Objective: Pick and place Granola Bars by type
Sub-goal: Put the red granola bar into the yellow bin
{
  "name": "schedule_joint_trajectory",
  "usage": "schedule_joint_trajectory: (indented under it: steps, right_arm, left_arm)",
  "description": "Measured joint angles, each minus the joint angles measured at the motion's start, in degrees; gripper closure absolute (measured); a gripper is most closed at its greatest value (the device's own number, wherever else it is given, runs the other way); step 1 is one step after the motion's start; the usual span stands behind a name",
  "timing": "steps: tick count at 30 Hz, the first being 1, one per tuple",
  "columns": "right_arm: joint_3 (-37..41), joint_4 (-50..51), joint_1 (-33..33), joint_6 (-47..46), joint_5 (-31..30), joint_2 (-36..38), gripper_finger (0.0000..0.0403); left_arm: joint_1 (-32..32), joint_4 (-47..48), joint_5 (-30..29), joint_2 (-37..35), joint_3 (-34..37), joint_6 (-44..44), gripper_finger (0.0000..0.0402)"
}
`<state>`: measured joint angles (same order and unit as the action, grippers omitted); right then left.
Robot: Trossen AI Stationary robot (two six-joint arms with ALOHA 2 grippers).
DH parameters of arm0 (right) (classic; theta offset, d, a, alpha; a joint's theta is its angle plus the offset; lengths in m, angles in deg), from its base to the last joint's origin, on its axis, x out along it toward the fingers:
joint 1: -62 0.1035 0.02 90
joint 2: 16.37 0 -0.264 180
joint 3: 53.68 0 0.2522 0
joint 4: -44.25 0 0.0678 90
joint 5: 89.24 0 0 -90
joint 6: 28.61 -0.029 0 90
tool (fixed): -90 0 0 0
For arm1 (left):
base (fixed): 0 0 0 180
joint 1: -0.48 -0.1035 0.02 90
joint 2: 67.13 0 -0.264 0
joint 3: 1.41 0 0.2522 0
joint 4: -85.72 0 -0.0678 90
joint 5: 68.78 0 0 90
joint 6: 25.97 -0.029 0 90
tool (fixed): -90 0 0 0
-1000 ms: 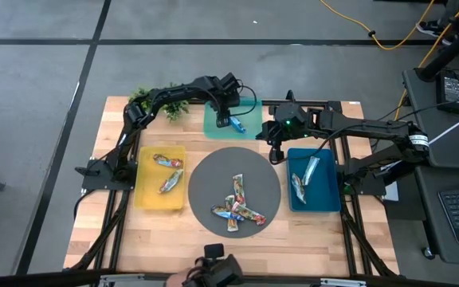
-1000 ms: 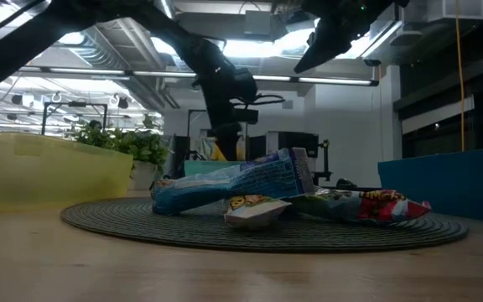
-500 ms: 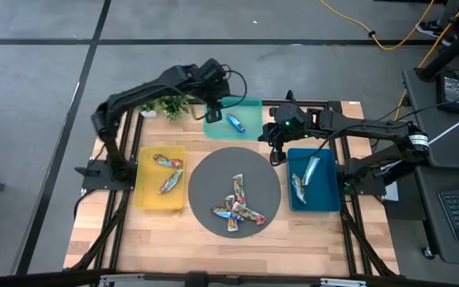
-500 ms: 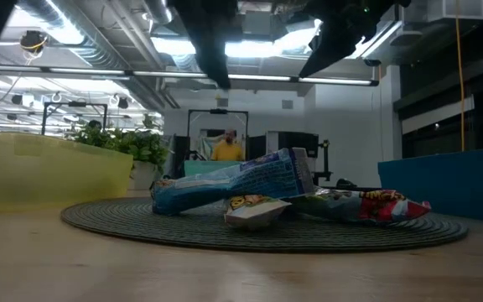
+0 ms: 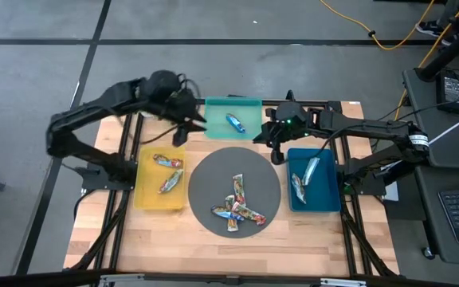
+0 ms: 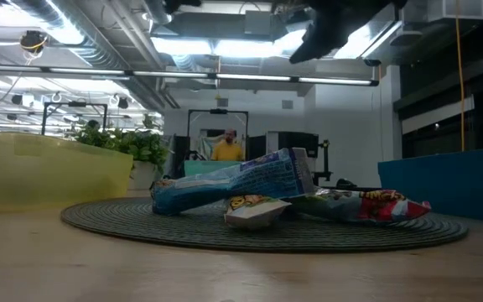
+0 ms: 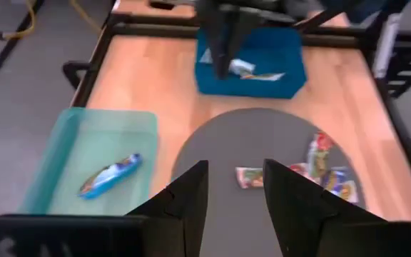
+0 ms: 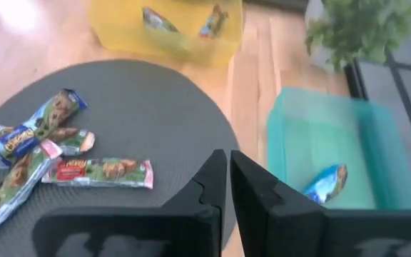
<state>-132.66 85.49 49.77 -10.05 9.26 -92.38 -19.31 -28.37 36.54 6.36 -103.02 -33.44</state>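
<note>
Left gripper [image 5: 188, 127] raised, parted; right gripper [image 5: 274, 151] closed

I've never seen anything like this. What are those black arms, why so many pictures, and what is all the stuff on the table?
They are two robot arms, each ending in a two-finger claw. One camera looks down from above, one sits at table level, and one rides on each wrist.

On the wooden table a round grey mat holds a pile of granola bars. Around it stand three trays for sorting: a yellow tray with two bars, a teal tray with one blue bar, and a dark-blue tray with two.

The left claw is open and empty, between the teal and yellow trays. The right claw is shut, also empty, beside the dark-blue tray.
</note>
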Motion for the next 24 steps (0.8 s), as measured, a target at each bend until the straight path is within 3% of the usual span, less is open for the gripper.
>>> schedule_joint_trajectory:
  steps: [7, 13, 18, 24]
  right_arm:
    - [0.0, -2.0, 4.5, 4.3, 0.4, 0.0, 0.0355]
    - [-2.1, -1.0, 8.4, 2.5, 3.0, 0.0, 0.0256]
    - [-5.5, 1.5, 12.4, 3.1, -2.6, -2.6, 0.0159]
    - [-9.7, 4.3, 15.7, 5.8, -2.9, -10.3, 0.012]
  left_arm:
    - [6.8, -11.9, -4.3, -12.1, 12.9, 6.5, 0.0283]
    - [11.7, -14.4, -10.7, -18.2, 18.2, 9.8, 0.0289]
    - [14.0, -14.2, -12.1, -21.0, 19.9, 10.9, 0.029]
    - [16.6, -13.7, -13.0, -22.1, 19.9, 11.4, 0.029]
